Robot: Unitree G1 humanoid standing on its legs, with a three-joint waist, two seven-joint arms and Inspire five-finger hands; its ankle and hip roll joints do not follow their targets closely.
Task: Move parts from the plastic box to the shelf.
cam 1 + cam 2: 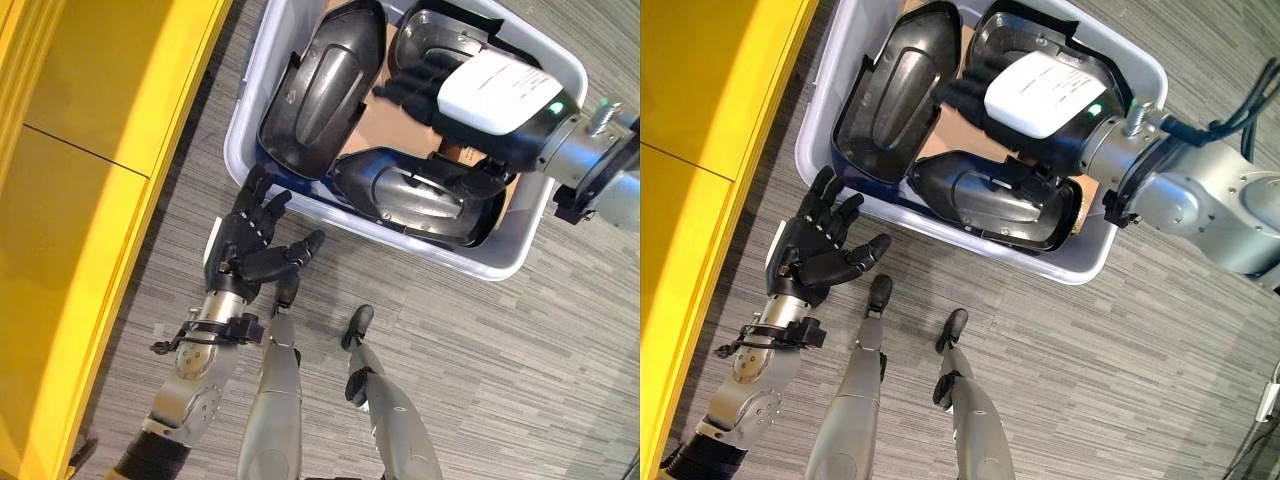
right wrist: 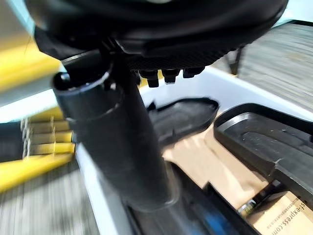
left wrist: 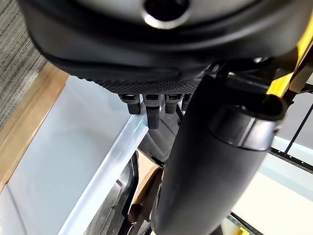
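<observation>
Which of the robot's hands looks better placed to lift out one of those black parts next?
Probably the right robot hand: it is already above the plastic box, over the black parts. The left robot hand is outside the box, open above the floor near its corner.

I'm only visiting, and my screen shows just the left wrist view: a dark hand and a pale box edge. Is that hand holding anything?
Observer: No. The left hand is open and sits outside the plastic box, by its near wall.
Visitor: And the other one?
Observer: The right hand is over the box, fingers straight, above the black parts.
Visitor: How many parts are there?
Observer: Three lie in the box.
</observation>
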